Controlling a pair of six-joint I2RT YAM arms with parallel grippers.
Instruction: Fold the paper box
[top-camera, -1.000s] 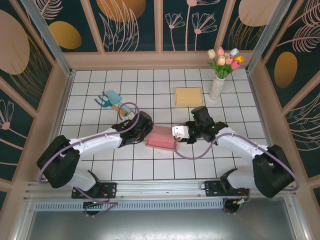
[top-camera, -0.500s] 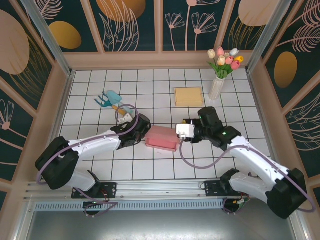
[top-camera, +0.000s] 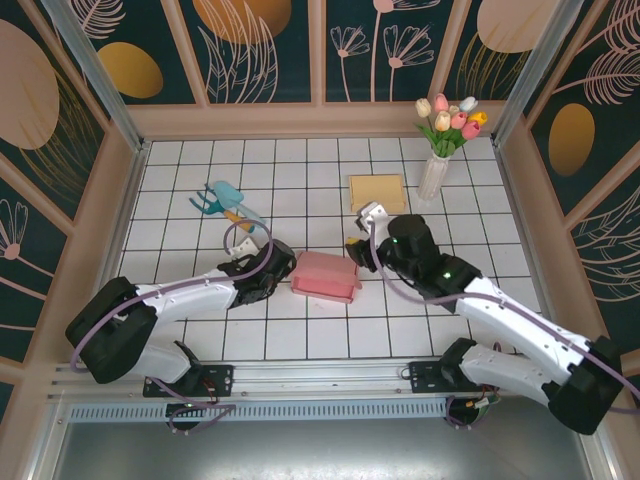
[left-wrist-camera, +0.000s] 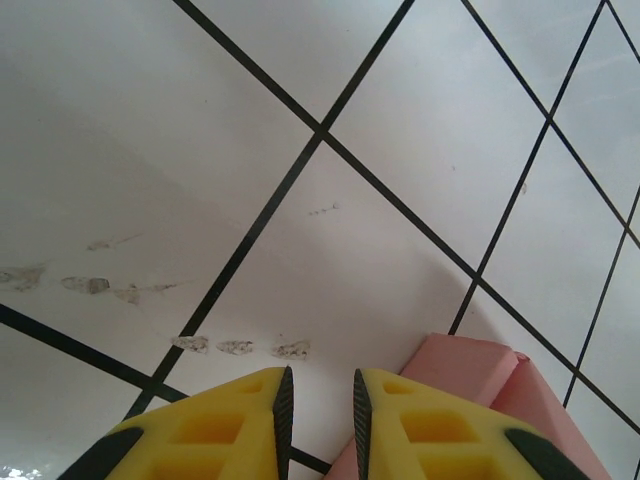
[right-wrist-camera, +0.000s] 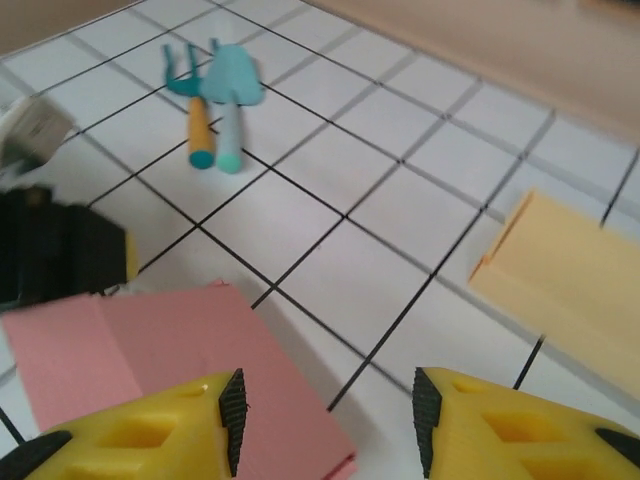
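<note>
**Item 1 – paper box (top-camera: 326, 277).** Pink, lying on the white tiled table (top-camera: 200, 330) between the two grippers.
- From the left gripper: just beside it. In the left wrist view one corner and an edge of the box show close against the outer side of the right-hand finger, and a bit of the box is in the gap, at the bottom.
- From the right gripper: below and ahead of it. In the right wrist view the pink box runs under the left-hand finger, and its near corner reaches into the gap.

**Item 2 – left gripper (left-wrist-camera: 320, 385).** Low over the tiles. The jaws stand at a narrow slit with mostly bare table between them, and nothing is held.

**Item 3 – right gripper (right-wrist-camera: 328, 395).** Raised above the far right corner of the box. The jaws stand wide apart with tile showing between them, and nothing is held.

**Item 4 – flat yellow box (right-wrist-camera: 570, 270).** Ahead of the right gripper and to its right, apart from the pink box.

**Item 5 – teal hand rake and trowel (right-wrist-camera: 215, 100).** Side by side, well ahead of the right gripper and to its left.

**Item 6 – vase of tulips (top-camera: 437, 170).** Beyond the right gripper, beside the yellow box.
</note>
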